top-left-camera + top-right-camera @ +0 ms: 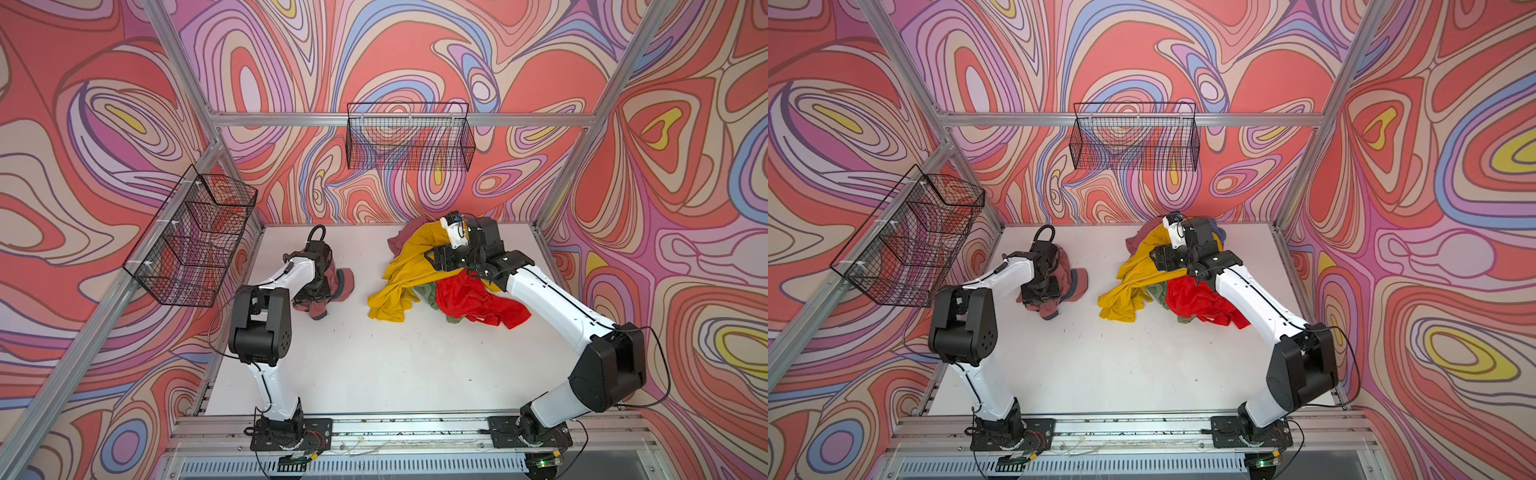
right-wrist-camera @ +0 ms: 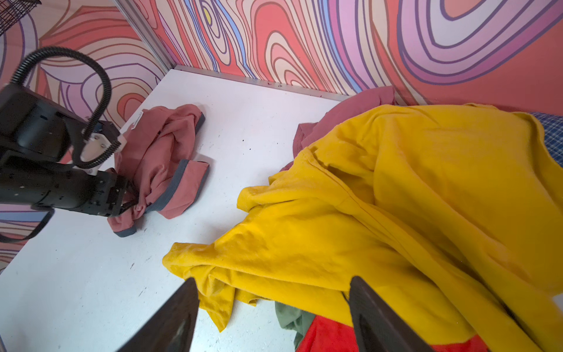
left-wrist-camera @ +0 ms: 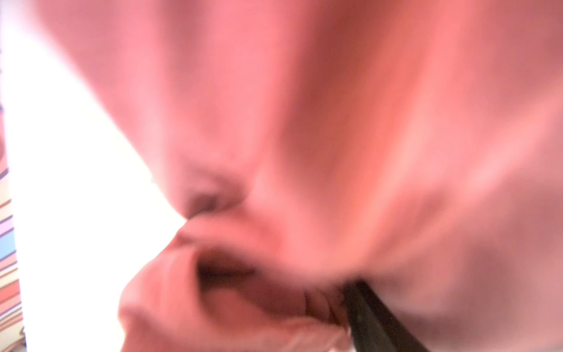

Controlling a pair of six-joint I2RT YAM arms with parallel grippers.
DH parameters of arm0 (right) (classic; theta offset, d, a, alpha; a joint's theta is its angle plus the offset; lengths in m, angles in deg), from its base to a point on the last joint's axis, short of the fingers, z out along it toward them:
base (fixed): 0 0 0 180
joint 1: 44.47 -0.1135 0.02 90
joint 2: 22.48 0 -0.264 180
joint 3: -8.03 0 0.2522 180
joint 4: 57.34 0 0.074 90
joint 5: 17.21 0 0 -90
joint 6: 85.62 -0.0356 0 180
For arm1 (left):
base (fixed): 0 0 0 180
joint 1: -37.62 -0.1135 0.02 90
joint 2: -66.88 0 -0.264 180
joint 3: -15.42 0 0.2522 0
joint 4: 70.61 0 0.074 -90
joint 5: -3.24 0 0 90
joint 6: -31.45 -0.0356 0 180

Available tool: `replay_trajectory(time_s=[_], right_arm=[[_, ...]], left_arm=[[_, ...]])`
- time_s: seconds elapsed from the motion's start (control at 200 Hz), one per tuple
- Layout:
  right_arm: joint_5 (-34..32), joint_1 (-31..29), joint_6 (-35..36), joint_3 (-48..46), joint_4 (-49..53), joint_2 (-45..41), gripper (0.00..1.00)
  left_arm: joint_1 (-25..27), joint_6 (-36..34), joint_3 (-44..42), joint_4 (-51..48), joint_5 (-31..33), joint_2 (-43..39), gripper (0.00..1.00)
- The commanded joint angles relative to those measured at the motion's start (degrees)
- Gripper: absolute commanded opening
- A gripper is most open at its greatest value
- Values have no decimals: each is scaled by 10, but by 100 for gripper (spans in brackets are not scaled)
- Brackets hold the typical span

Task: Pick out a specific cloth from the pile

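Dusty rose with grey-blue trim, the cloth (image 1: 338, 284) lay crumpled on the white table (image 1: 374, 365), on the left in both top views and well apart from the pile (image 1: 436, 286). My left gripper (image 2: 129, 199) was down in its folds near one trimmed edge. Seen from my right wrist, the jaws stood parted with pink fabric bunched between and around them. My left wrist camera showed little besides blurred pink cloth (image 3: 304, 122) pressed close to the lens and one dark finger (image 3: 374, 320) set off to the side, with the other buried under the fabric. A small white label (image 2: 138, 117) showed at the cloth's far edge, close behind my left arm's wrist.

My right gripper (image 2: 274, 317) hovered above the pile with both fingers spread wide and nothing between them. A mustard-yellow shirt (image 2: 396, 198) lay directly below it, the largest piece on the mound. A bright red garment (image 1: 478, 303) spread out on the near side of the pile, partly under my right arm, and an olive green piece (image 1: 426, 295) poked out between the yellow and the red. At the back, against the patterned wall, a second pink piece (image 2: 350, 112) lay under the yellow shirt, and a corner of blue-checked fabric (image 2: 551, 131) showed beside it.

Bare table separated the cloth from the nearest yellow hem.
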Motion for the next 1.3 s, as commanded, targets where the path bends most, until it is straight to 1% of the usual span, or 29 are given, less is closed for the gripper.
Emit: replay_trajectory(time_s=[0.0, 0.08, 0.135, 0.16, 0.2, 0.306, 0.356, 0.436, 0.521, 0.581, 0.721, 0.841, 0.952, 1.032, 1.187, 1.297], right_arm=[[-13, -2, 8, 13, 1, 2, 80], [-13, -2, 9, 12, 0, 4, 80], [-14, -2, 10, 11, 0, 3, 80], [-15, -2, 10, 10, -1, 4, 80], [-18, -2, 12, 9, -2, 3, 81], [-25, -2, 12, 2, -6, 0, 81], [-27, -2, 12, -3, -9, -2, 82], [-32, -2, 11, -12, -16, -7, 83], [-36, -2, 11, -16, -19, -11, 83], [-38, -2, 10, -19, -19, -13, 83], [-46, -2, 13, -24, -16, -19, 84], [-52, -2, 15, -27, -12, -22, 84], [-59, -2, 18, -28, -8, -26, 85], [-62, -2, 20, -28, -6, -26, 85], [-62, -2, 20, -28, -7, -25, 85], [-63, -2, 21, -29, -5, -26, 85]], left_arm=[[9, 23, 0, -27, 22, -56, 76], [25, 31, 7, -44, 55, -80, 77], [38, 33, 11, -53, 80, -95, 80], [44, 34, 13, -57, 88, -102, 83], [55, 32, 16, -61, 101, -109, 83], [81, 12, 31, -67, 132, -117, 84], [95, -15, 33, -56, 137, -115, 84], [109, -78, 32, -19, 121, -108, 86], [109, -145, 42, 5, 91, -83, 90], [108, -181, 55, 12, 86, -58, 94], [100, -242, 89, 13, 60, 6, 96], [83, -253, 105, 19, 18, 45, 99], [70, -257, 103, 39, -12, 58, 100], [63, -263, 108, 43, -20, 71, 100], [54, -264, 127, 18, -26, 113, 99], [47, -250, 132, 9, -32, 138, 95]])
